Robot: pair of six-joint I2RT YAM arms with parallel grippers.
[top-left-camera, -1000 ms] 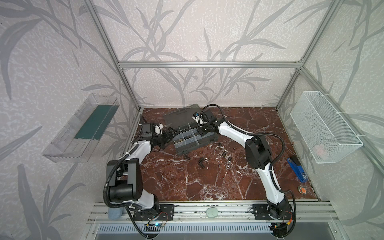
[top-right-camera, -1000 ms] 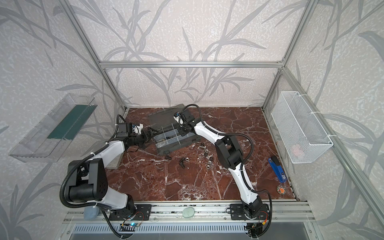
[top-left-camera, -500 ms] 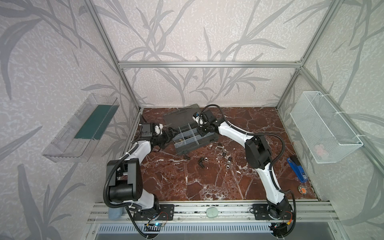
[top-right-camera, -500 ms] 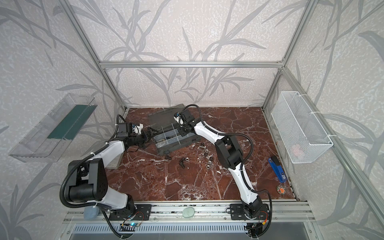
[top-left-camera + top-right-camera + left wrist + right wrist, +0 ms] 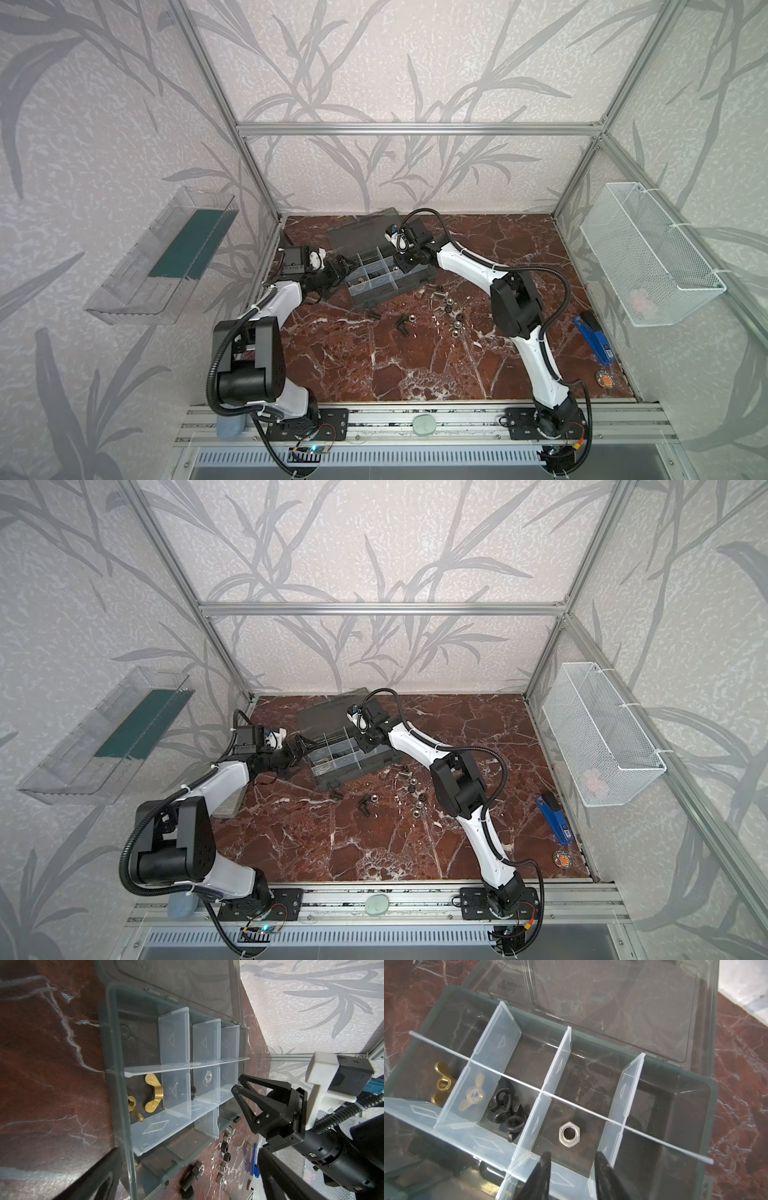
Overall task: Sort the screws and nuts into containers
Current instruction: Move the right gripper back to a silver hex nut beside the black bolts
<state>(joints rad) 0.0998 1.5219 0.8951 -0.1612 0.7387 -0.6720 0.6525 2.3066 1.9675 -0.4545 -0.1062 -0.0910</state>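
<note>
The dark grey organizer (image 5: 395, 296) (image 5: 353, 777) stands open, with its smoky lid (image 5: 365, 230) laid back. My right gripper (image 5: 573, 1155) (image 5: 405, 266) hovers open over a front cell, where a silver nut (image 5: 569, 1132) (image 5: 208, 1075) lies free. The cell beside it holds black nuts (image 5: 508, 1111), and the end cell holds brass wing nuts (image 5: 441, 1084) (image 5: 153, 1095). My left gripper (image 5: 187, 1159) (image 5: 345, 266) is wide open at the case's left end and holds nothing. Loose nuts (image 5: 448, 309) (image 5: 225, 1155) and a black screw (image 5: 403, 328) (image 5: 191, 1178) lie on the marble in front of the case.
A white mesh basket (image 5: 648, 253) hangs on the right wall and a clear tray (image 5: 162, 257) on the left wall. A blue tool (image 5: 594, 336) and a small round orange piece (image 5: 604, 379) lie near the floor's right edge.
The right gripper's jaws have spread apart over the case. Neither arm has shifted place.
</note>
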